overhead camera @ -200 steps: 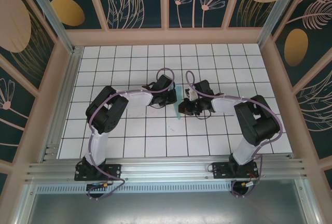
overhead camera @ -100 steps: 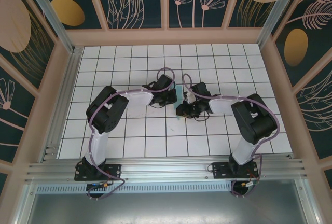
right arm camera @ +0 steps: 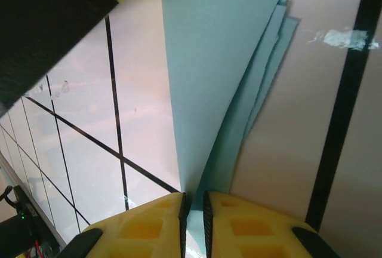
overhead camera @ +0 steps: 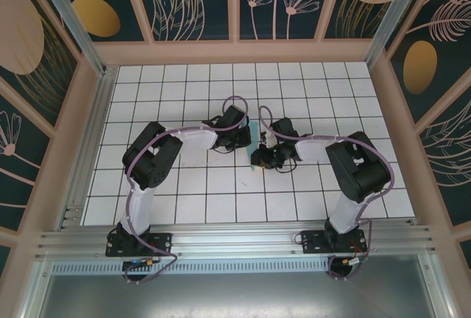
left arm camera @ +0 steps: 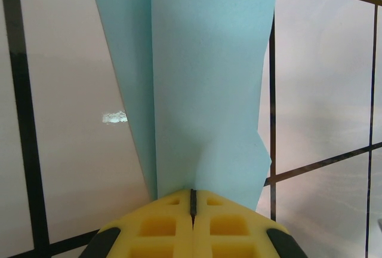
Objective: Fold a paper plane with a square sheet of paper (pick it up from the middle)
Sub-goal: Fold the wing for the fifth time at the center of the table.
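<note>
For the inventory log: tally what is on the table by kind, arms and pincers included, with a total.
Paper: 1 (folded teal paper)
Robot arms: 2 (left arm, right arm)
Pincers: 2 (left pincer, right pincer)
Total: 5

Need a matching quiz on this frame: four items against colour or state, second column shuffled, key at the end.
Column one:
1. left gripper
2. right gripper
3. paper
4. table

Column two:
A. white tiles with black grid lines
B. closing on the paper from the right side in the overhead view
C. light teal-blue, folded into layers
D. clamps the paper from the left side in the overhead view

Pairs: 1-D, 2-B, 3-C, 4-A
</note>
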Available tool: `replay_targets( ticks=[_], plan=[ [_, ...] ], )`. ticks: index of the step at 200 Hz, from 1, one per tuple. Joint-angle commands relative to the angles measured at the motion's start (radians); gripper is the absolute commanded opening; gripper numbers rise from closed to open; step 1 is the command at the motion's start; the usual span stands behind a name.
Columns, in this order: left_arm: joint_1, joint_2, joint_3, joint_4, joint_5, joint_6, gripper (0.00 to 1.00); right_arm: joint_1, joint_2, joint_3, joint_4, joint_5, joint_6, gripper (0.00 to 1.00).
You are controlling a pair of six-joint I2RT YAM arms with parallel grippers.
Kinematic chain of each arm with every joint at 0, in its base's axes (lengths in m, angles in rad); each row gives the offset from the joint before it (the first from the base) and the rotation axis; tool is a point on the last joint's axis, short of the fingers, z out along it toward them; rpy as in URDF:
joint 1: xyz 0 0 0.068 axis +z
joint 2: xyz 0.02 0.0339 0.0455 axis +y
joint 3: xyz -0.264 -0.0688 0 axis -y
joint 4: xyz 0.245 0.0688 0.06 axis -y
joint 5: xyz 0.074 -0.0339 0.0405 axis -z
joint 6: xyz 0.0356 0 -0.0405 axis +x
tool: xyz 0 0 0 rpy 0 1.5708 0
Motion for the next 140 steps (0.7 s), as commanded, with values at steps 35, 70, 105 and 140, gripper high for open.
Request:
replay_targets(
  ticks=[35, 70, 105, 140],
  plan=[
    [0.003, 0.082, -0.024, -0.129, -0.029, 0.004, 0.05, 0.01, 0.05, 0.003, -0.033, 0.04, 0.03, 0.09],
    [0.003, 0.087, -0.02, -0.135, -0.031, 0.009, 0.05, 0.006, 0.022, -0.016, -0.028, 0.05, 0.017, 0.06],
    [0.004, 0.095, -0.016, -0.142, -0.029, 0.018, 0.05, 0.001, -0.115, -0.043, 0.058, -0.019, 0.006, 0.06],
    [0.003, 0.102, -0.016, -0.145, -0.027, 0.019, 0.05, 0.014, -0.09, -0.002, 0.068, -0.051, 0.003, 0.06]
  ],
)
